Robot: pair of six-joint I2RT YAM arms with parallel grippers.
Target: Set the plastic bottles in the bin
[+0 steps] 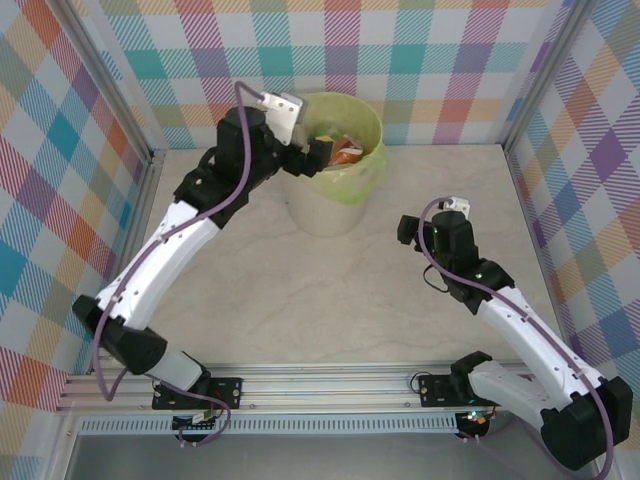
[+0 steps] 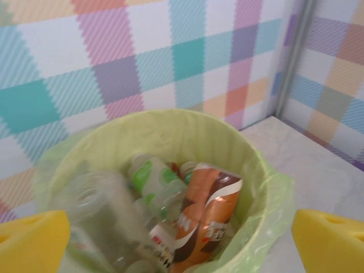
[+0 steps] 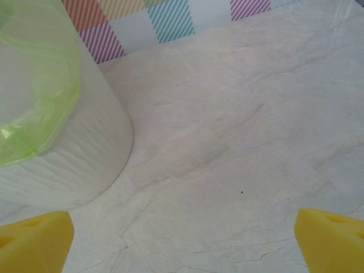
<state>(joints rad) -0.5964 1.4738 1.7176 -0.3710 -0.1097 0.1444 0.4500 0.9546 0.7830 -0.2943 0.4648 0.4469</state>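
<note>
Looking nearest first, I have the right hand spread wide and empty, low over the counter, waiting out of the way, I judge. Farther on, the left hand hangs above the bin, also wide with nothing between its fingers, so that a dropped bottle falls inside. The plastic bottles lie piled in the green bag.

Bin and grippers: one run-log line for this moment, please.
left gripper: open, over bin | right gripper: open, empty, above table | bottles: in bin
</note>
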